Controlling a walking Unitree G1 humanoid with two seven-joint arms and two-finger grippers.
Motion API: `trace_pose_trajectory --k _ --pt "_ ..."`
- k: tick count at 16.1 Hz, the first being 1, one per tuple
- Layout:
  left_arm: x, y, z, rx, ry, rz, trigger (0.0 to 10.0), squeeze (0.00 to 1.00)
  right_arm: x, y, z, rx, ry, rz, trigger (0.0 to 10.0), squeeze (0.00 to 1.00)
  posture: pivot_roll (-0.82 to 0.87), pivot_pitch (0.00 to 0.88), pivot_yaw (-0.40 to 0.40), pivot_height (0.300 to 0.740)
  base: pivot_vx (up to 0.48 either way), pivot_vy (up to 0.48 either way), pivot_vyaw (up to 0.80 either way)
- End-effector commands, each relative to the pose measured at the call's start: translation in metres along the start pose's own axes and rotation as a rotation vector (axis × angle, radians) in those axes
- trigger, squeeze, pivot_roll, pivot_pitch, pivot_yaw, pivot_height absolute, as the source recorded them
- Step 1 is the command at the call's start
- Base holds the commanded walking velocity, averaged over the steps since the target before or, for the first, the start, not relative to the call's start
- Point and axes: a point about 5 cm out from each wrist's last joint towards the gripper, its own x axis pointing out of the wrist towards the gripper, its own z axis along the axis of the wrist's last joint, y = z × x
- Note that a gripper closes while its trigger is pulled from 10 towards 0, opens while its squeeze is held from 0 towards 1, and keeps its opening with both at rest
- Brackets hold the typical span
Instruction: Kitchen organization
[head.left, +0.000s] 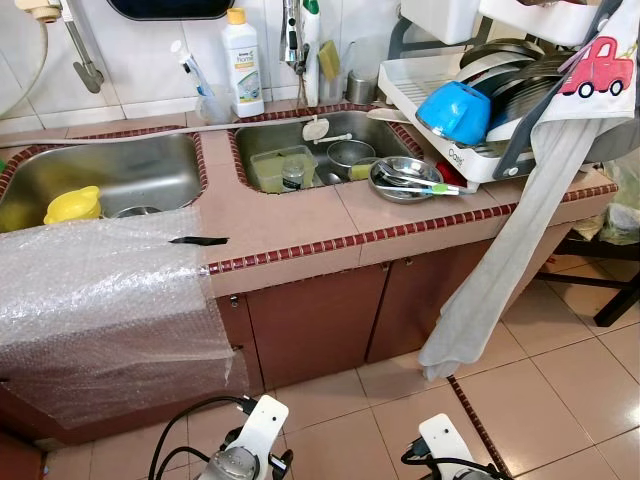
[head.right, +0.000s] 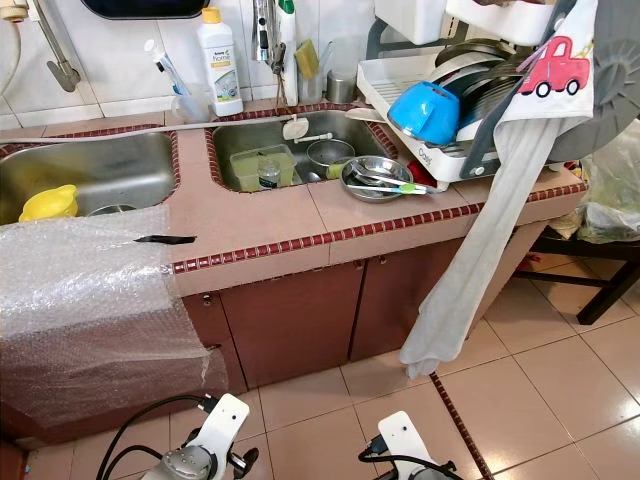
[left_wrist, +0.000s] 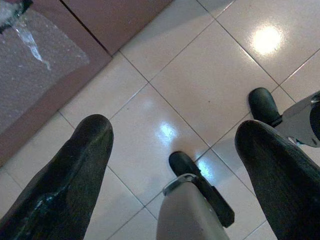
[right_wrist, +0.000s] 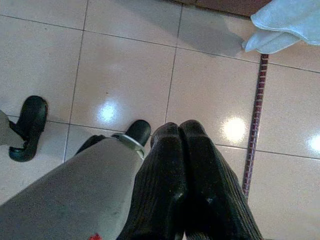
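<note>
— Both arms hang low; your left gripper (left_wrist: 172, 165) fingers (left_wrist: 75, 175) gape, the right gripper (right_wrist: 181, 131) pressed together, bare floor tiles (right_wrist: 125, 65) beyond.
— And the dishes?
— Steel bowl (head.left: 405, 179) sits at the worktop (head.left: 300, 225) edge, well beyond both.

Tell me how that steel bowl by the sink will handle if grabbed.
The steel bowl sits on the counter edge by the sink, probably light but slippery. The utensils lying loose in it would likely slide or fall out if it tilts.

Bubble wrap (head.left: 100, 300) hides my desk's left front, the picture's edge cutting it off. The dish rack (head.left: 470, 150) is half covered by a hanging cloth (head.left: 520, 240) — the bottle's (head.left: 242, 65) label (small print) is unreadable.
</note>
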Motion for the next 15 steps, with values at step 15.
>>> trace_pose_trajectory --k 15 --pt "-0.0002 0.0026 -0.0001 0.061 0.009 0.007 10.0 0.00 0.0002 0.0048 -0.0015 0.021 -0.001 0.002 10.0 0.00 -0.04 0.000 0.064 0.740 0.000 0.000 0.00"
